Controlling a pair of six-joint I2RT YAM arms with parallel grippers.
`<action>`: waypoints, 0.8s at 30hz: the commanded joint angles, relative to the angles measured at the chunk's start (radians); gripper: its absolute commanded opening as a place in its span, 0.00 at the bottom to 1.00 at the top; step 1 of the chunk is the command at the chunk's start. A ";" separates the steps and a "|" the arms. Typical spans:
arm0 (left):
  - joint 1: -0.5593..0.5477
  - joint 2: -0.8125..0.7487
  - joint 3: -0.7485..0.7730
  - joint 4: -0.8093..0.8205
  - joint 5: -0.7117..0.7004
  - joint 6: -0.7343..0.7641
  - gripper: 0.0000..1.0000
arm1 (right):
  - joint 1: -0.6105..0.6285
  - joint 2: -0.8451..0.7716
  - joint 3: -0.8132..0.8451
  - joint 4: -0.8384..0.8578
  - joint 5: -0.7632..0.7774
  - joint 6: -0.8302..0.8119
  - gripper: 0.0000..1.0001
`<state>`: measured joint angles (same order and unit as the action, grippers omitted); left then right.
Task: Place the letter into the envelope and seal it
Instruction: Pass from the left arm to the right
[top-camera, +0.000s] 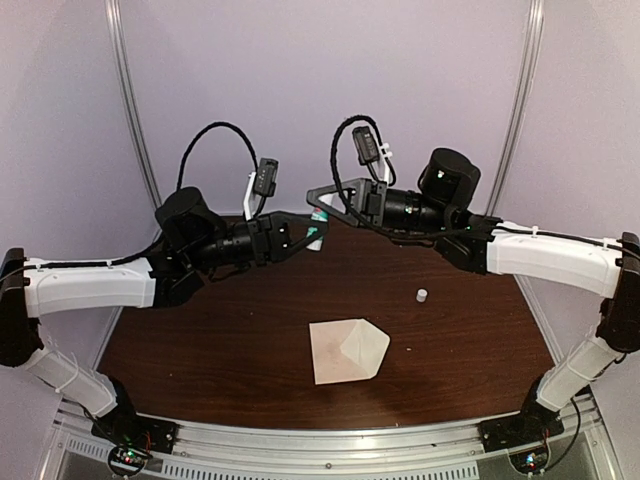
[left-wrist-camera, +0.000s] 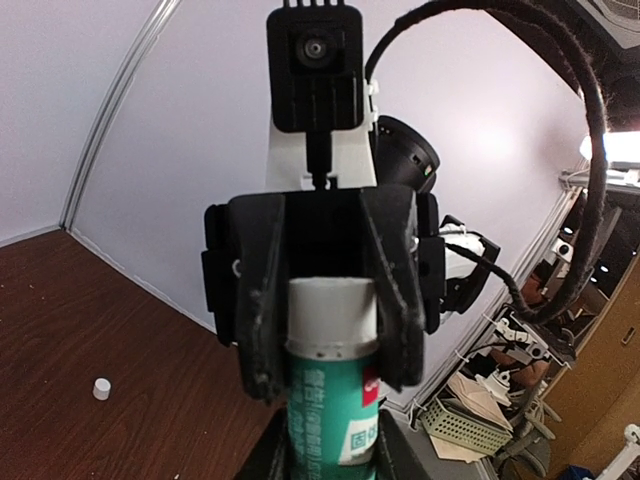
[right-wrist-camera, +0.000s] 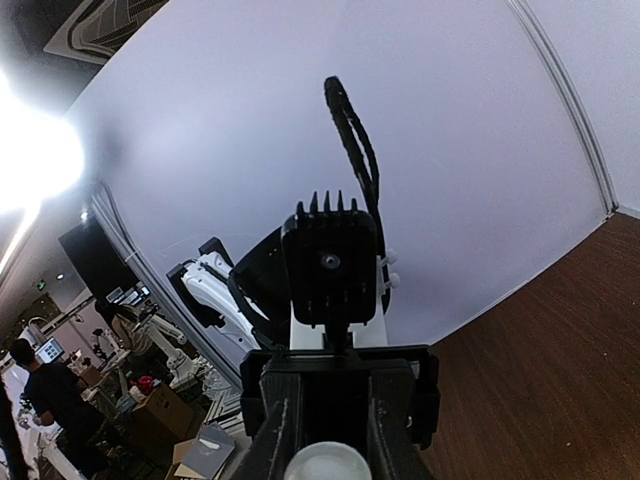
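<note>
Glue stick held up high by both arms.
The left gripper clamps its green body. The right gripper looks clamped on its white end. The envelope lies flat on the table below. Hold tight and turn slowly.

The bottom edge cuts off the tube in both wrist views; we cannot read its print. The white speck on the bench looks like a small cap. We cannot see inside the envelope.
</note>
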<state>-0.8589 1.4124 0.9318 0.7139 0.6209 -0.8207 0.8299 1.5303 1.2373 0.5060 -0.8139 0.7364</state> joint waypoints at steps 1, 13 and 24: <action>0.000 -0.013 0.002 0.018 -0.011 0.022 0.34 | 0.005 -0.009 0.007 0.011 0.013 0.010 0.04; 0.001 -0.067 -0.033 -0.114 0.064 0.051 0.62 | -0.018 -0.048 0.023 -0.102 0.027 -0.057 0.02; 0.001 -0.061 -0.051 -0.127 0.060 0.035 0.48 | -0.021 -0.061 0.032 -0.127 0.021 -0.069 0.01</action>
<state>-0.8589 1.3624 0.8898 0.5632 0.6697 -0.7845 0.8127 1.5074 1.2373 0.3824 -0.7956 0.6807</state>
